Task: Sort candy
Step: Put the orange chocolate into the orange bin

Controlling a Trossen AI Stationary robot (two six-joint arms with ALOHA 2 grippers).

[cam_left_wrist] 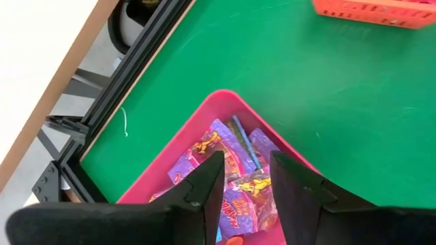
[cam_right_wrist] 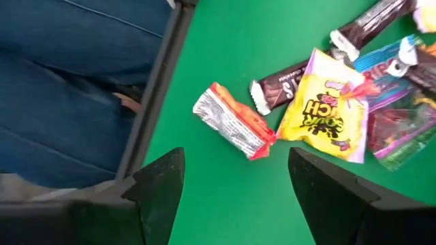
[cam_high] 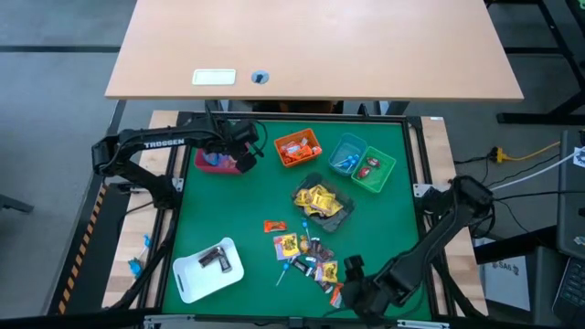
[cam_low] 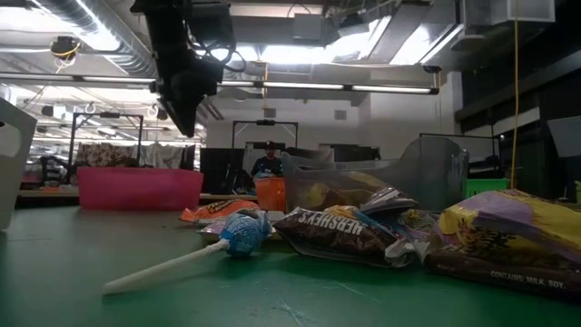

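Loose candy [cam_high: 306,259] lies in a pile on the green mat near the front edge: an orange-red packet [cam_right_wrist: 233,124], a yellow packet [cam_right_wrist: 320,116] and a dark brown bar [cam_right_wrist: 286,85]. My right gripper [cam_right_wrist: 235,162] hangs open above the mat, beside the pile's near right end [cam_high: 352,268]. My left gripper [cam_left_wrist: 245,163] stands open over the pink bin [cam_high: 218,162] at the far left, with nothing between its fingers. Purple packets [cam_left_wrist: 235,167] lie in that bin. In the low view a blue lollipop [cam_low: 243,234] lies in front of the pile.
Orange [cam_high: 298,148], blue [cam_high: 347,153] and green [cam_high: 375,171] bins stand along the far side. A clear tray of yellow candy [cam_high: 320,201] sits mid-table. A white tray [cam_high: 187,274] holds a dark bar at the near left. A person's jeans [cam_right_wrist: 68,68] show beyond the table edge.
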